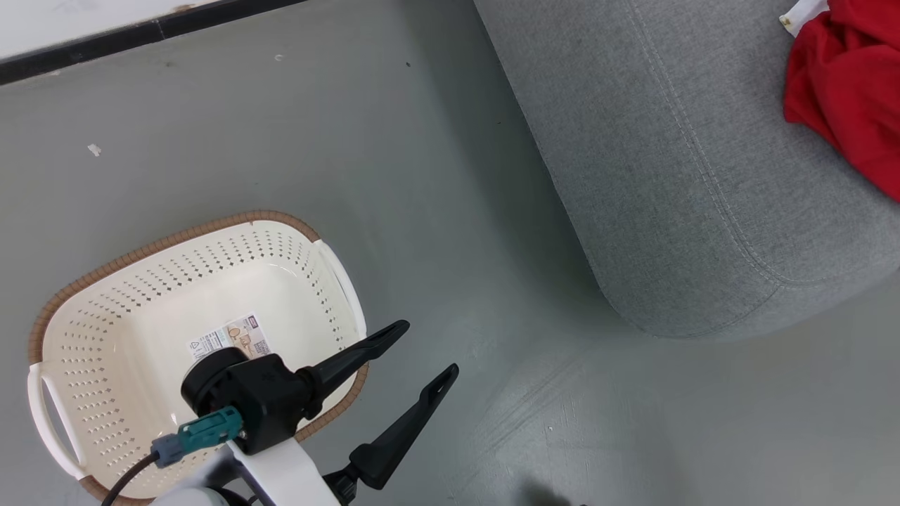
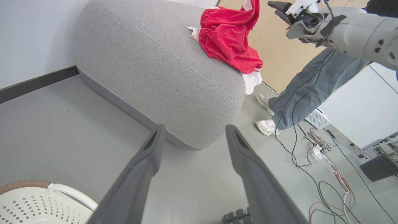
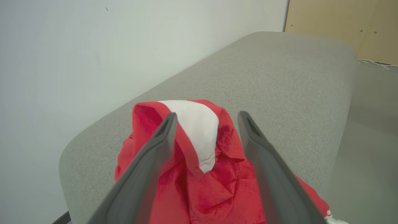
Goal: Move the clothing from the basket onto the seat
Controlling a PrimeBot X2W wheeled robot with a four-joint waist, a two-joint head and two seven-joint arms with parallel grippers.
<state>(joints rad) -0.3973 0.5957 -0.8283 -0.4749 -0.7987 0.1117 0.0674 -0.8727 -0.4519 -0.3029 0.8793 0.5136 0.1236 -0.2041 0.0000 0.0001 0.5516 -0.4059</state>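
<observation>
The red clothing (image 1: pixel 847 84) lies bunched on the grey seat (image 1: pixel 675 161) at the top right of the head view. The left wrist view shows the clothing (image 2: pixel 228 37) on top of the seat (image 2: pixel 149 62), with white trim hanging over the far edge. My right gripper (image 3: pixel 207 115) is open just above the clothing (image 3: pixel 211 186), a white band showing between its fingers. The cream basket (image 1: pixel 140 330) stands on the floor at lower left, holding nothing but its paper label (image 1: pixel 232 339). My left gripper (image 1: pixel 425 348) hangs open over the basket's right rim.
A person in grey jeans (image 2: pixel 311 87) and white shoes stands beside the seat's far end. Cables (image 2: pixel 314 174) and a power strip lie on the floor there. My right arm (image 2: pixel 351 28) reaches in above them. A white wall with a dark skirting (image 1: pixel 140 31) lies behind the basket.
</observation>
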